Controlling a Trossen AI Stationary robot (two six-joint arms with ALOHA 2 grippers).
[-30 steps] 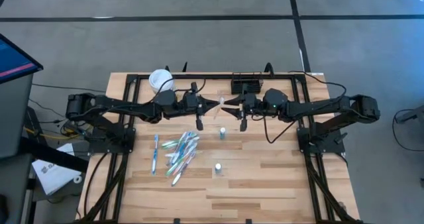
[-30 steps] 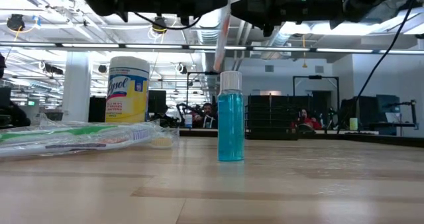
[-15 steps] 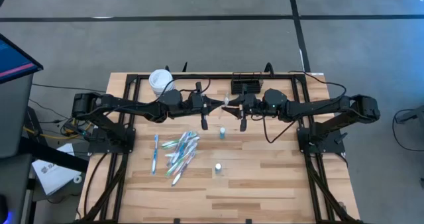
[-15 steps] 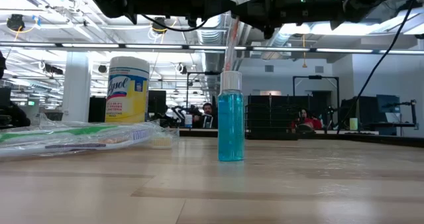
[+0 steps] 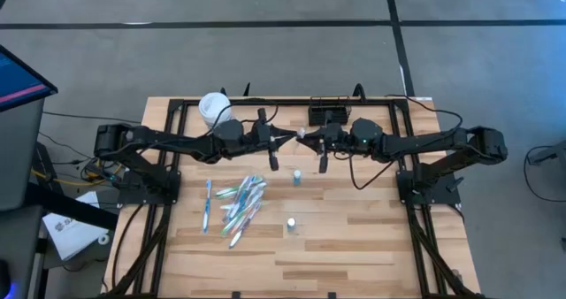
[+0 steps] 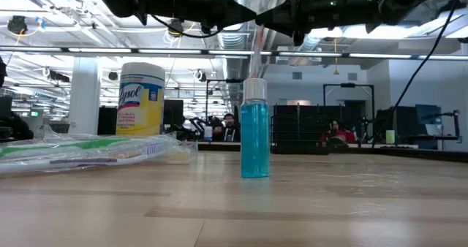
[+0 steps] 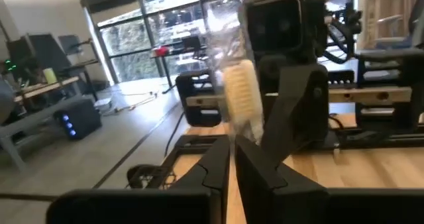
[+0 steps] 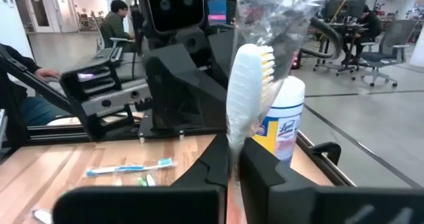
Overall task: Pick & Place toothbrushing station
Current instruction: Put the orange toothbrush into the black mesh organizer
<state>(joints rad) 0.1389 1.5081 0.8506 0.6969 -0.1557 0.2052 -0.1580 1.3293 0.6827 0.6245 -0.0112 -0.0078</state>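
A toothbrush in a clear wrapper (image 5: 301,134) is held in the air above the table's middle, between my two grippers, which meet tip to tip. Its head (image 7: 242,95) stands up above the fingers and its handle (image 6: 256,46) hangs down. My left gripper (image 5: 291,137) is opening and my right gripper (image 5: 309,137) is shut on it. The black wire-mesh caddy (image 5: 327,115) stands on the table at the far edge, just beyond my right gripper. My left gripper is letting go of the wrapped toothbrush just below its head (image 7: 233,139), coming level from the table's left, across the brush. The brush stands nearly upright, clear of the table. My right gripper pinches the same brush below its head (image 8: 230,150), wrapper and all, coming level from the table's right, across the brush. The white head (image 8: 246,85) rises above its fingers.
A blue bottle (image 5: 297,177) stands below the grippers. A small bottle (image 5: 290,224) is nearer the front. A heap of wrapped toothbrushes (image 5: 240,203) and a single blue one (image 5: 208,206) lie at the left. A white tub with a yellow label (image 5: 214,107) stands at the far left.
My left gripper has gone toward the table's right until it meets my right gripper. The hanging toothbrush has shifted a little to the right with it and stands more upright.
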